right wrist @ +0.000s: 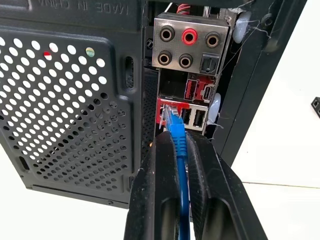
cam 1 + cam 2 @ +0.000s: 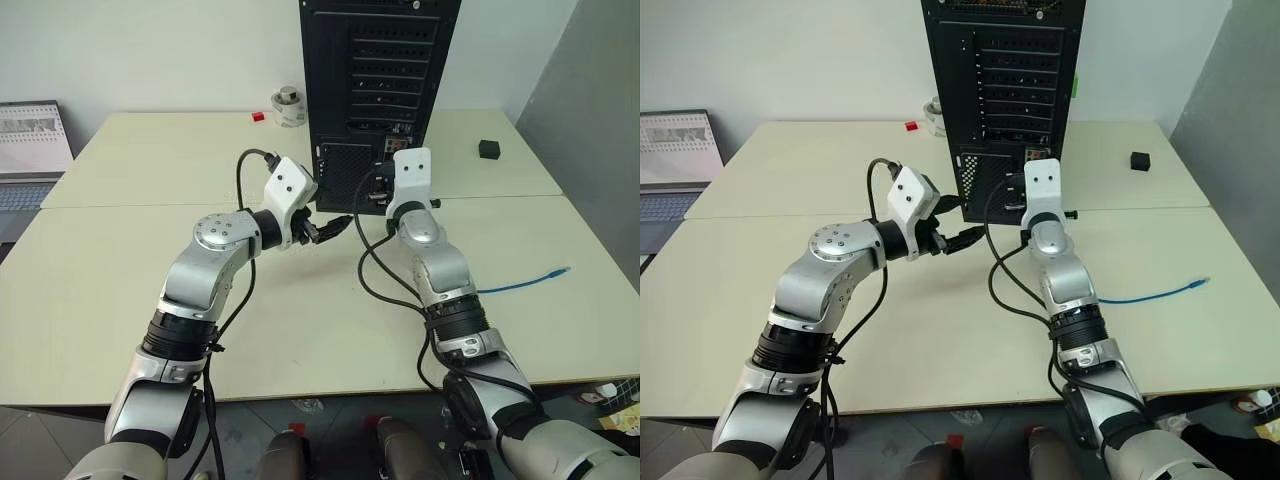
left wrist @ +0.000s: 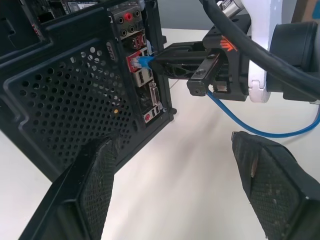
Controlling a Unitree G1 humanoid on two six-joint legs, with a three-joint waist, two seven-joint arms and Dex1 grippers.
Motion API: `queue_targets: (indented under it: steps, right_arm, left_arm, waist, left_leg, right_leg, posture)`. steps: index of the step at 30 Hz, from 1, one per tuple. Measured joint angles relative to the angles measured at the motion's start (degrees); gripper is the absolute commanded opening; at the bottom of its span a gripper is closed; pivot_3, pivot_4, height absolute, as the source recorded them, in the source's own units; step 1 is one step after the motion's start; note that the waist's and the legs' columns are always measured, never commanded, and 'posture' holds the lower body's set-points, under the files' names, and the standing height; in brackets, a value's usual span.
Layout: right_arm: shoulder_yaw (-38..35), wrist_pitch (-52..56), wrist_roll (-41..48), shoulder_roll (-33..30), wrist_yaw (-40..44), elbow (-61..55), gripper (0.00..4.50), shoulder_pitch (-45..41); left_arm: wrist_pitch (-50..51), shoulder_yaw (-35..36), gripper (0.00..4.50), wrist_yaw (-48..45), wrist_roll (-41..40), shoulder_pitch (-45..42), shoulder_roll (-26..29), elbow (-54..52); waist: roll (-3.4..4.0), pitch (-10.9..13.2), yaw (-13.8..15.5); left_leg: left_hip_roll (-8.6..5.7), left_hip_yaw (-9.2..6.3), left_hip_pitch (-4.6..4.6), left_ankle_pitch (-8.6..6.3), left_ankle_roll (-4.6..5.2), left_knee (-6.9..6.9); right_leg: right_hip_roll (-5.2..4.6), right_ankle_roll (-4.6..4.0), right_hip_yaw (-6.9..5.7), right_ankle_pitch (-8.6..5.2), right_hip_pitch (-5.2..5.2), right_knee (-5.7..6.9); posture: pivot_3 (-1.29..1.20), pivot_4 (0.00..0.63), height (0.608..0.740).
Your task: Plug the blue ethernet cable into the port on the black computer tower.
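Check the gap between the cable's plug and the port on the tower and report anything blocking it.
Nothing visible blocks it. The right tool is shut on the blue ethernet cable, its plug tip right at the port on the black computer tower. The open left tool stands off to the side.

Blue ethernet cable (image 1: 178,145); black computer tower (image 2: 385,70), perforated mesh grille (image 1: 65,110).
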Motion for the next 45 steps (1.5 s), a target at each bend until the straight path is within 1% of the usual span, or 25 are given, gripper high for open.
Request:
queue_targets:
  steps: [7, 18, 37, 45]
  right_arm:
    - [-0.2, 0.0, 0.1, 0.5, -1.3, -0.2, 0.00, 0.1]
    - [-0.5, 0.8, 0.0, 1.3, -2.2, -0.9, 0.00, 0.1]
    - [0.3, 1.6, -0.2, 1.9, -1.9, -2.0, 0.00, 0.1]
    - [0.6, 1.6, -0.3, 2.7, -0.9, -2.2, 0.00, 0.0]
  left_arm:
    - [0.0, 0.4, 3.75, 0.5, 0.6, 0.3, 0.1, 0.0]
    - [0.3, 1.8, 3.75, 1.7, 1.2, 1.3, 2.5, 0.0]
    - [0.4, 1.7, 3.75, 3.8, 1.9, 2.3, 1.8, -0.5]
    - [0.3, 1.7, 3.75, 3.8, 2.5, 2.3, 1.8, -0.5]
  waist:
    - [0.00, 0.0, 0.1]
    - [0.00, 0.0, 0.1]
    - [0.00, 0.0, -0.1]
    - [0.01, 0.0, -0.7]
  left_leg:
    - [-0.01, -0.02, -0.01, 0.00, 0.00, 0.01]
    - [-0.01, -0.03, -0.05, 0.00, 0.00, 0.00]
    - [0.01, 0.05, -0.23, 0.00, 0.00, -0.03]
    - [0.01, 0.04, -0.24, 0.00, 0.00, -0.08]
  right_leg:
    - [-0.01, 0.00, 0.00, 0.00, 0.00, 0.01]
    - [-0.01, 0.00, -0.02, 0.00, -0.04, 0.00]
    - [-0.01, 0.00, 0.05, 0.00, -0.33, 0.10]
    - [-0.01, -0.01, 0.05, 0.00, -0.35, 0.08]
  posture:
    - [0.00, 0.150, 0.740]
    - [0.00, 0.150, 0.740]
    - [0.00, 0.150, 0.740]
    - [0.00, 0.150, 0.740]
